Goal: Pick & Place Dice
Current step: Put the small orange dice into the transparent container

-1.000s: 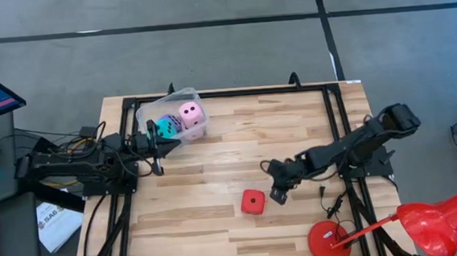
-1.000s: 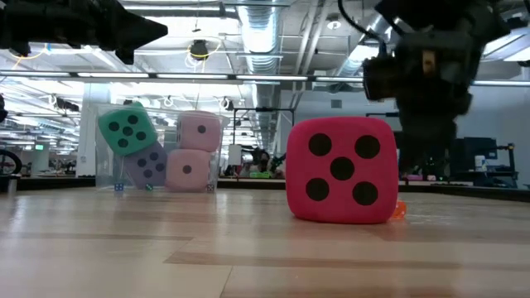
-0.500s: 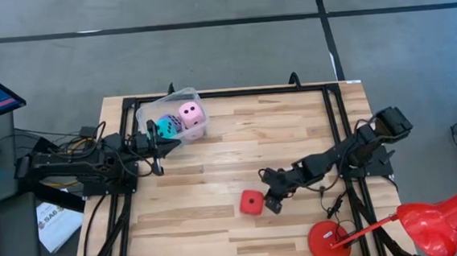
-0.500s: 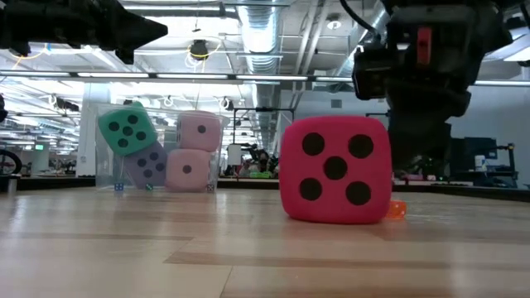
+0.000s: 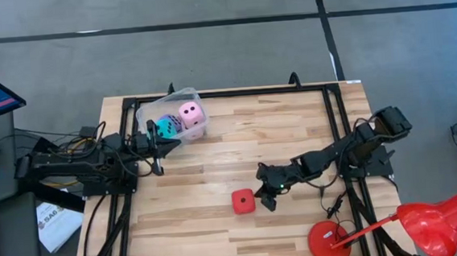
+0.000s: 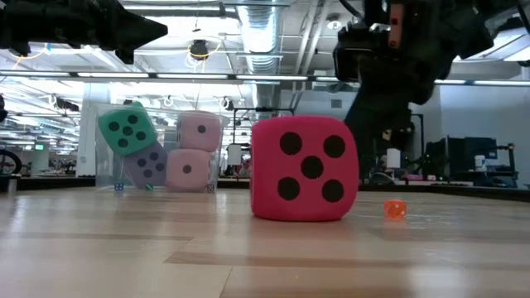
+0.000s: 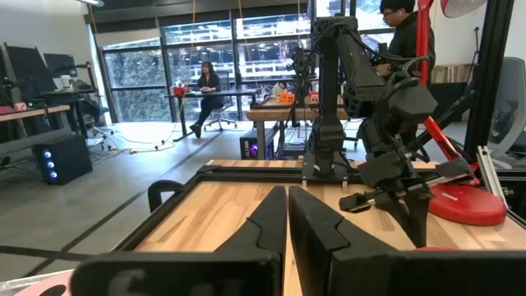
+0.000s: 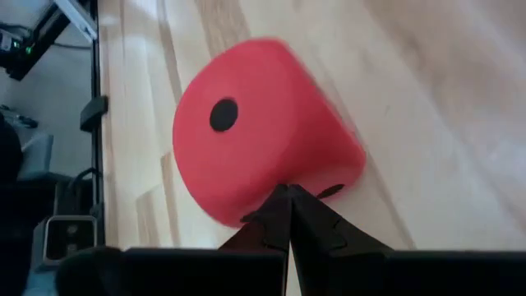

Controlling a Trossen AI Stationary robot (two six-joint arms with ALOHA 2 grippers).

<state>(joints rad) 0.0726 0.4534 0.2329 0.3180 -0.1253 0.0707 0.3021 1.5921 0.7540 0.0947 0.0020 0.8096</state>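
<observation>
Two closed fingertips (image 8: pixel 288 201), right gripper (image 5: pixel 264 198) touching red die (image 5: pixel 243 201)

The right arm reaches low across the table from the right side toward its middle, its tool (image 5: pixel 267 203) tilted down with both fingers (image 8: pixel 283 215) pressed together. The left arm lies folded at the left edge, its tool (image 5: pixel 168 146) level, fingers (image 7: pixel 308 226) likewise closed.

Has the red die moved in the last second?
Yes. In the high view the red die has slid left, away from the red lamp base, pushed by the shut right hand.
</observation>
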